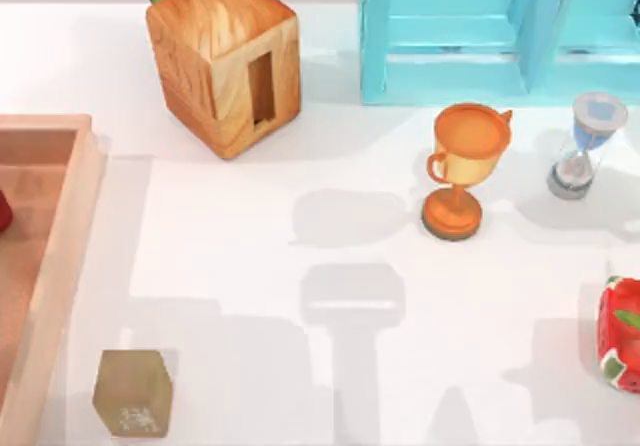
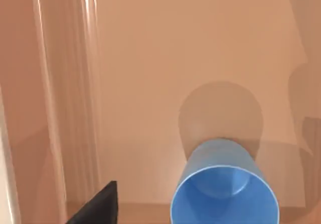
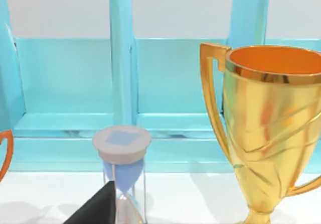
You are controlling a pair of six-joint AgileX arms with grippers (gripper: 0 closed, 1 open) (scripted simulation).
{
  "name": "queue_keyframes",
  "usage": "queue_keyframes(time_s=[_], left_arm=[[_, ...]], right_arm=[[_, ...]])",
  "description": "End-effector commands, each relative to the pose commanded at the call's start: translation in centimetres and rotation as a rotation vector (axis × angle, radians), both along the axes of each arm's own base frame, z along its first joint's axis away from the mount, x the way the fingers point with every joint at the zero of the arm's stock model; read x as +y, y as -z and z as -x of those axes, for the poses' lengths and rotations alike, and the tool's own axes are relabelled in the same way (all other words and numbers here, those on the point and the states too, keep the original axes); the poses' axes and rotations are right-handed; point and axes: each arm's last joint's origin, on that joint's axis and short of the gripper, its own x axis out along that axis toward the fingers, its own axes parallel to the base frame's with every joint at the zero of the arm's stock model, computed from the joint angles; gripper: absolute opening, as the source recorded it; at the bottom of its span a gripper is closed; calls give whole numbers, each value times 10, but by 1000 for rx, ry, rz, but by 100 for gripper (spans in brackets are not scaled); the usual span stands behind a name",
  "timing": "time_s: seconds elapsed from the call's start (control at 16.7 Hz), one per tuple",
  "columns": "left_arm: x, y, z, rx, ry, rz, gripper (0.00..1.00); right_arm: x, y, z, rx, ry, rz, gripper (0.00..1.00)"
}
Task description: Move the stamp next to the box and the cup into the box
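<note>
The blue cup (image 2: 223, 184) stands upright on the floor of the pinkish wooden box (image 2: 140, 58), its mouth towards the left wrist camera. My left gripper (image 2: 155, 216) hovers over the inside of the box, open, with one dark finger (image 2: 98, 204) showing beside the cup and apart from it. In the top view the box (image 1: 60, 256) lies at the table's left edge. The tan stamp (image 1: 132, 394) sits on the table just right of the box's rim, near the front. My right gripper (image 3: 155, 216) is parked, open, facing the hourglass.
A large wooden cube with a slot (image 1: 225, 56) stands at the back left. At the back right is a turquoise shelf (image 1: 500, 31), with an orange trophy (image 1: 462, 171) and an hourglass (image 1: 585, 146) before it. A red object (image 1: 622, 334) lies at the right edge.
</note>
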Motion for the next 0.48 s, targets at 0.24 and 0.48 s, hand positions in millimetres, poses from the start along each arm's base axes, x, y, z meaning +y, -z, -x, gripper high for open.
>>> queue_keyframes(time_s=[0.24,0.48], left_arm=[[1,-12,19,122,-34,74,100],[0,-10,27,168,-53,114,100]], right_arm=[[0,0,0,0,0,0,100],[0,0,0,0,0,0,100]])
